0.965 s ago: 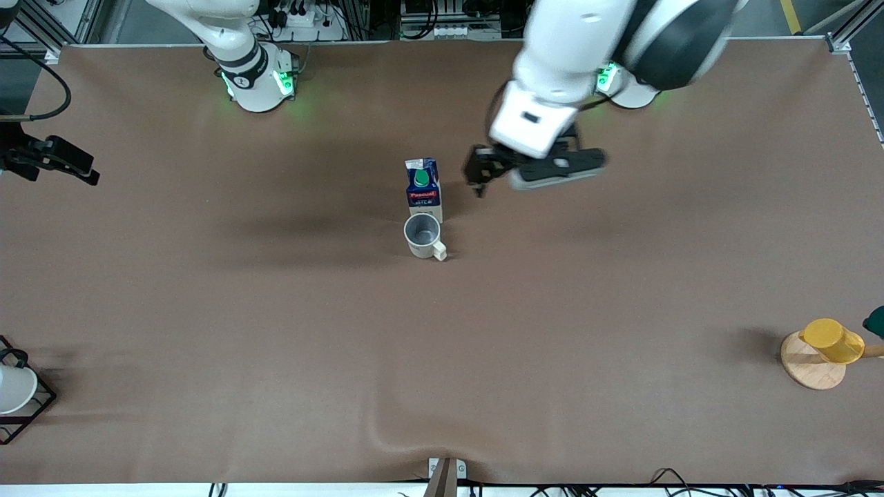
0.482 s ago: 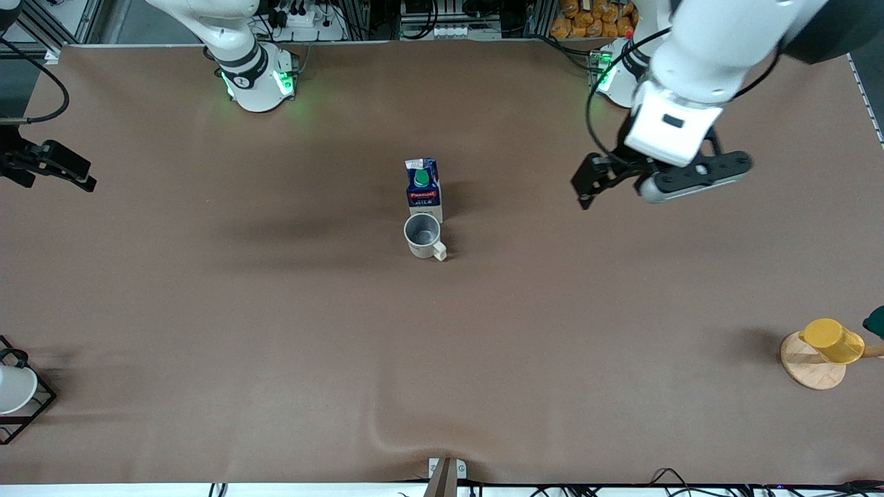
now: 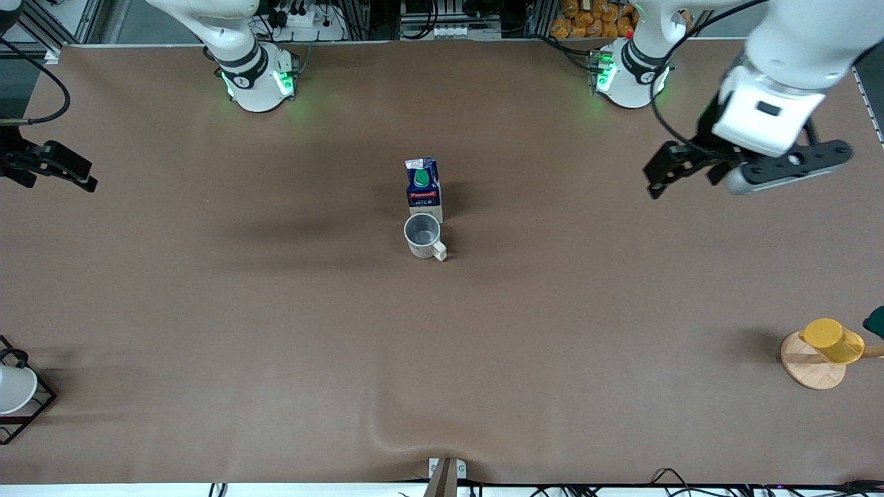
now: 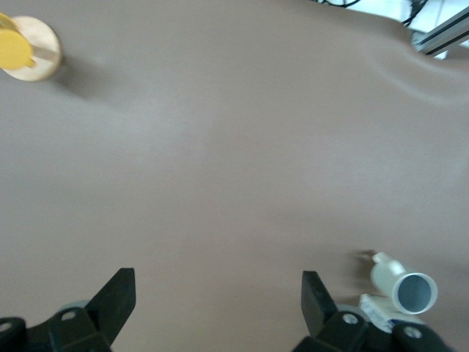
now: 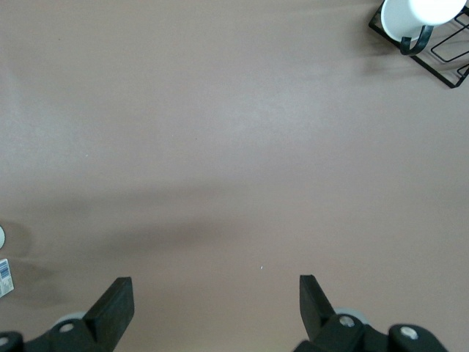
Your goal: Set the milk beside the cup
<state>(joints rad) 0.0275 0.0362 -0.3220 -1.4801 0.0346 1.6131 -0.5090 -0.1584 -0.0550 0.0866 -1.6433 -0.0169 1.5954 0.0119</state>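
The milk (image 3: 423, 190), a blue and white carton with a green cap, stands upright at the middle of the table. The cup (image 3: 423, 236) stands right beside it, nearer the front camera, with its handle pointing toward the left arm's end and partly toward that camera. My left gripper (image 3: 664, 171) hangs open and empty over bare table toward the left arm's end, well away from both. Its wrist view shows open fingers (image 4: 117, 297), with the cup (image 4: 407, 286) and a bit of the milk (image 4: 377, 308) at the frame's edge. My right gripper (image 3: 61, 181) waits open and empty over the right arm's end of the table, its fingers (image 5: 116, 301) wide apart.
A yellow cup on a wooden stand (image 3: 825, 348) sits at the left arm's end, near the front camera. A black wire rack with a white vessel (image 3: 17, 393) sits at the right arm's end. The brown cloth has a wrinkle (image 3: 407, 435) near the front edge.
The left arm has swung away from the milk toward its own end of the table, gripper open and empty. The milk, the cup and the right arm have not moved.
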